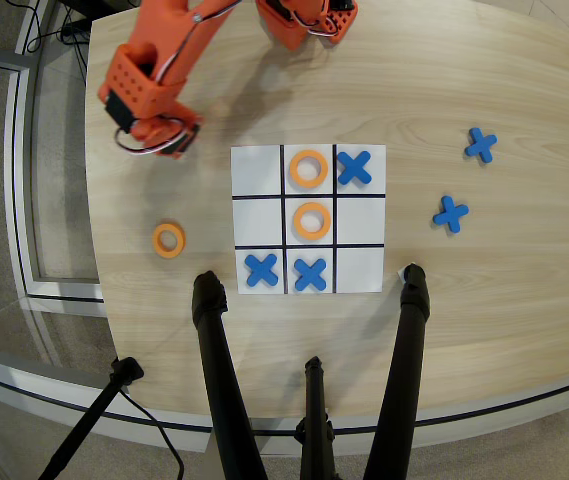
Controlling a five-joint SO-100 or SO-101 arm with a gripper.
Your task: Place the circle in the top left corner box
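Overhead view: circle (168, 240) loose on bench (484, 300), left of board, well apart from top left corner box (257, 168), still empty. Pincer (159, 137) state indiscernible, as is whether it holds anything. Risks: grabbing placed ring (308, 168); nudging board.

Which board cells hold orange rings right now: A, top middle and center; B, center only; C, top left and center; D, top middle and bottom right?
A: in the overhead view one orange ring lies in the top middle cell and another in the center cell, while the top left cell is bare and a third ring lies off the board.
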